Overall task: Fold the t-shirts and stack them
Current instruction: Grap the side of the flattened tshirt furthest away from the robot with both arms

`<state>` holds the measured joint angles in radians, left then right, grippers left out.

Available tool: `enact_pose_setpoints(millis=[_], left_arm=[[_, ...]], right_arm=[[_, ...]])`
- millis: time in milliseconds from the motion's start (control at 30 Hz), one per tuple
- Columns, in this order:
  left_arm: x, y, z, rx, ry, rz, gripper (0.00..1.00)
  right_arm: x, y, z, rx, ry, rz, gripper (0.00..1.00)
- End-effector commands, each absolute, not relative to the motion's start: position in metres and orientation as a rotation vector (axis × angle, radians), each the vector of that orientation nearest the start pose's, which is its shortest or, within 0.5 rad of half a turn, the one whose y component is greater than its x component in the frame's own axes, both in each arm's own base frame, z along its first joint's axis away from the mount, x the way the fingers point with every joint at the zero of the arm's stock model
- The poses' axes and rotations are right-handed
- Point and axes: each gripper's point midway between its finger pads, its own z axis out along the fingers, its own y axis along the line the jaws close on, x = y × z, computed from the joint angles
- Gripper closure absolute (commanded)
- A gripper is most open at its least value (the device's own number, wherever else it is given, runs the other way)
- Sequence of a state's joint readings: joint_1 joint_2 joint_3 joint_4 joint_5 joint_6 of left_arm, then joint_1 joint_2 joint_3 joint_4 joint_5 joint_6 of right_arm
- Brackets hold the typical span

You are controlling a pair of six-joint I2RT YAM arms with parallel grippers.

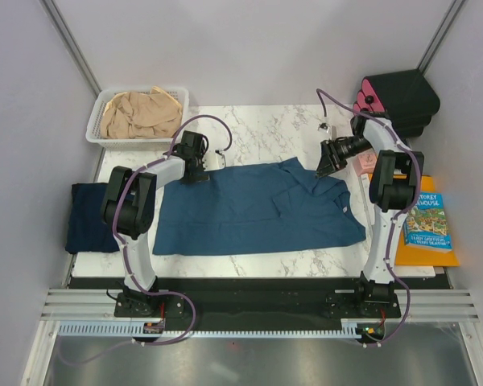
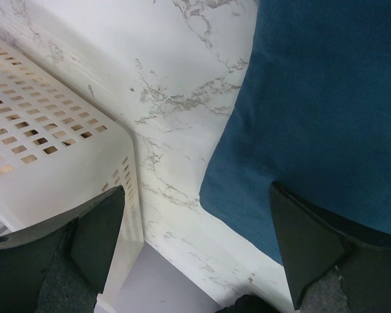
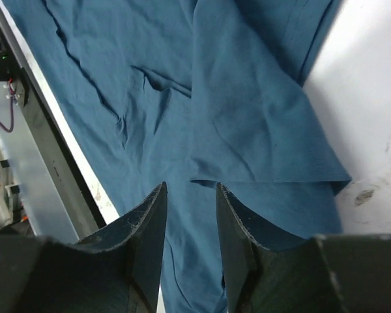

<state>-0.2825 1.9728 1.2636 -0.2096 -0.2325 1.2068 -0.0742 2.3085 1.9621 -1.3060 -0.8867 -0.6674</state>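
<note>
Top external view, taking the white marble-patterned table (image 1: 249, 133) as reference: a dark navy fabric t-shirt (image 1: 88, 217) lies over its left edge, its folds too dark to make out and one side covered by the left arm (image 1: 133, 201). At the table's far left corner a crumpled beige-tan t-shirt (image 1: 141, 112) fills a white slotted plastic basket (image 1: 95, 135). The left gripper (image 1: 200, 169) hangs with jaws spread wide, empty. The medium teal-blue t-shirt (image 1: 253, 213) lies flat across the table's middle, lightly creased, one sleeve folded inward. The right gripper (image 1: 325, 165), jaws partly apart and gripping nothing, hides part of that shirt's far right corner.
</note>
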Motion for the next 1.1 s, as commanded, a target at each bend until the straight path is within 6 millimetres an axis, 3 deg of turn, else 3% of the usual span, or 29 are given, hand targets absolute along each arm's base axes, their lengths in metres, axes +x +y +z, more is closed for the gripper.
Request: enact_pose_setpoints(millis=[0, 167, 400, 633, 933, 1067], left_arm=[[0.471, -0.064, 0.028, 1.754, 1.965, 0.594, 0.01], [0.471, -0.067, 0.029, 1.76, 1.959, 0.598, 0.01], [0.469, -0.073, 0.029, 1.769, 1.951, 0.597, 0.01], [0.468, -0.072, 0.029, 1.78, 1.949, 0.6, 0.01], [0.467, -0.072, 0.028, 1.782, 1.953, 0.6, 0.01], [0.468, -0.073, 0.028, 1.788, 1.948, 0.601, 0.01]], right_arm=[[0.402, 0.09, 0.078, -0.712, 2.493, 1.29, 0.57], [0.418, 0.075, 0.077, -0.677, 2.492, 1.233, 0.58], [0.43, 0.063, 0.061, -0.647, 2.512, 1.186, 0.58], [0.448, 0.063, 0.049, -0.604, 2.499, 1.174, 0.57], [0.465, 0.066, 0.047, -0.578, 2.459, 1.176, 0.59], [0.467, 0.073, 0.051, -0.596, 2.445, 1.181, 0.65]])
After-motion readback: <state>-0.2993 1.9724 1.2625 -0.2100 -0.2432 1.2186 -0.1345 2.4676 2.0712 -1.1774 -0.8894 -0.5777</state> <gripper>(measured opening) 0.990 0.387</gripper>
